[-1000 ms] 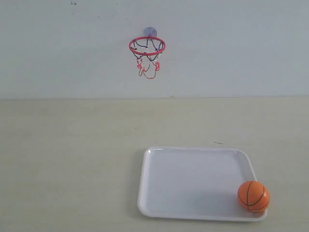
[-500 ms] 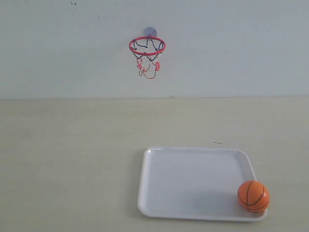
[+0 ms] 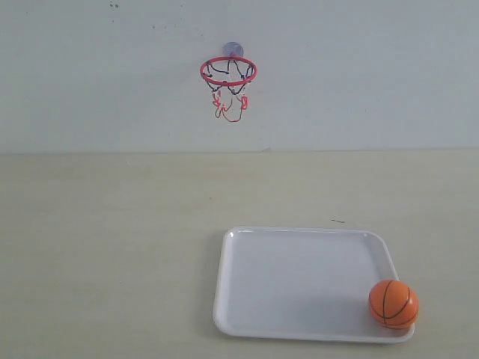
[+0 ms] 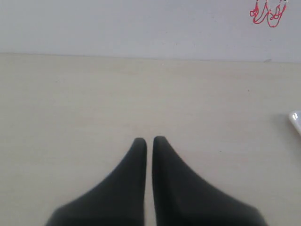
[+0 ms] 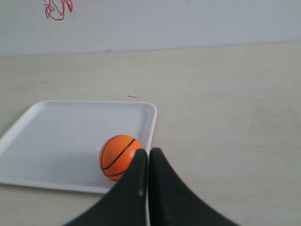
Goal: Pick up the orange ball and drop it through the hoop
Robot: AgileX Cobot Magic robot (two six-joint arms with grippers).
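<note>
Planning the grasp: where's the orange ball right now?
Exterior view, lower right: the orange ball sits in the white tray's lower-right corner, far from the hoop.

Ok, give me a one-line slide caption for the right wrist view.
Shut right gripper in the foreground; beyond it, the orange mini basketball rests in a corner of the white tray.

Pale cream table, matte, faint streaky grain, fills lower half of exterior view. Far edge meets pale wall. White tray lies flat on table, close to near edge, right of centre. Tray rectangular, rounded corners, low raised rim, long side toward camera. Tiny dark speck on table just beyond tray's far rim.
</note>
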